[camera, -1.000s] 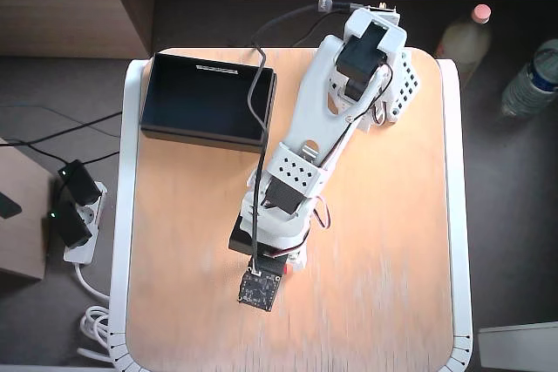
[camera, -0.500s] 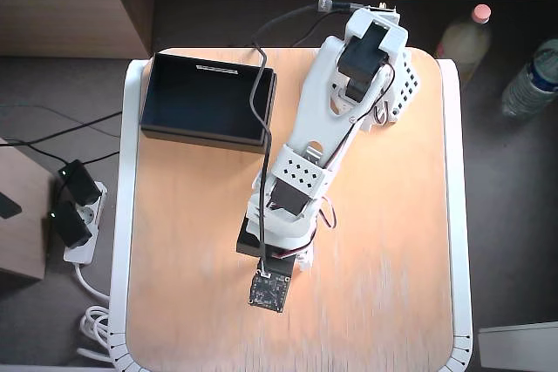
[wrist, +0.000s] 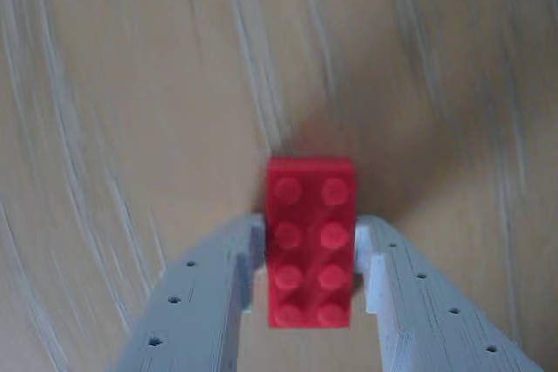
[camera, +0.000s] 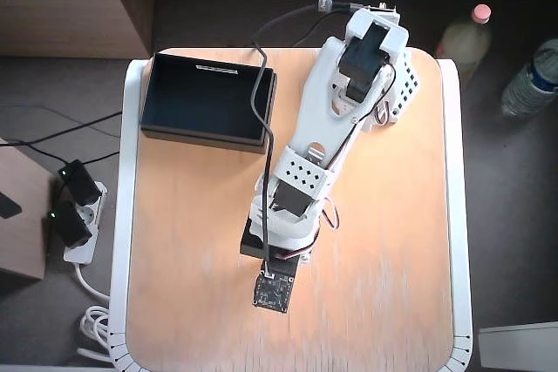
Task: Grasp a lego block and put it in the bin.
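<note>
One lego block (wrist: 310,241); one bin (camera: 206,98)

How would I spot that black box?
Start at the wooden table in the overhead view and go to its upper left corner. The bin sits there: shallow, black, empty, with a pale strip along its far wall.

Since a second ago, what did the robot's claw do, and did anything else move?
The claw slid a little toward the table's near edge, lower in the overhead view; its camera board now sits slightly further down and right. In the wrist view the small red studded plastic brick sits between its white fingers. The shallow black rectangular bin and the wooden table stayed put.
</note>
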